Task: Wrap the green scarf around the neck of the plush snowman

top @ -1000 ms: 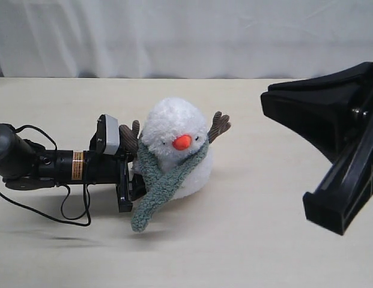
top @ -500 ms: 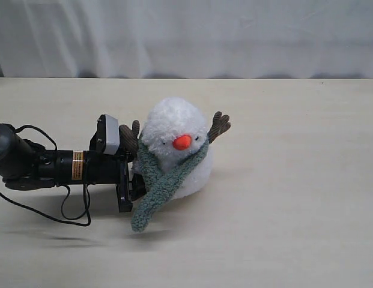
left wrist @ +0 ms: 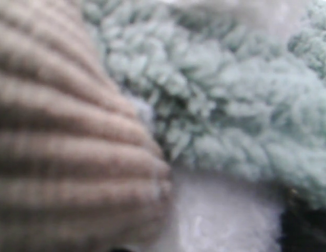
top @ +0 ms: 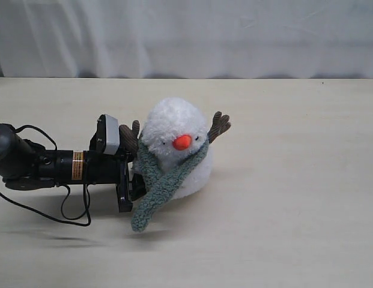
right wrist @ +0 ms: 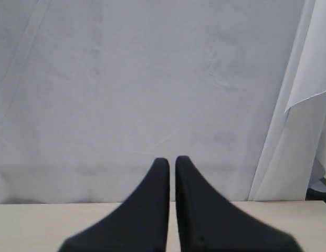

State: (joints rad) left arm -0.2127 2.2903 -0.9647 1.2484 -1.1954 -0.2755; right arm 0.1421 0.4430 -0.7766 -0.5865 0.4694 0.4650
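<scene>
The plush snowman (top: 174, 123) sits upright mid-table, orange nose toward the camera. The green scarf (top: 159, 186) circles its neck and one end hangs down its front to the table. My left gripper (top: 130, 185) lies low against the snowman's side, its fingertips hidden behind scarf and plush. The left wrist view is filled at close range by a brown ribbed twig arm (left wrist: 63, 142), the green scarf (left wrist: 231, 100) and the snowman's white fur (left wrist: 220, 215). My right gripper (right wrist: 171, 160) is shut and empty, facing the curtain; it is outside the exterior view.
A white curtain (top: 186, 36) hangs behind the pale wooden table (top: 294, 228). The left arm's black cable (top: 72, 213) loops on the table beneath the arm. The other twig arm (top: 220, 125) sticks up on the snowman's far side.
The right arm, seen at the right edge a second ago, has pulled out of the exterior view. The left arm, snowman and scarf have not moved.
</scene>
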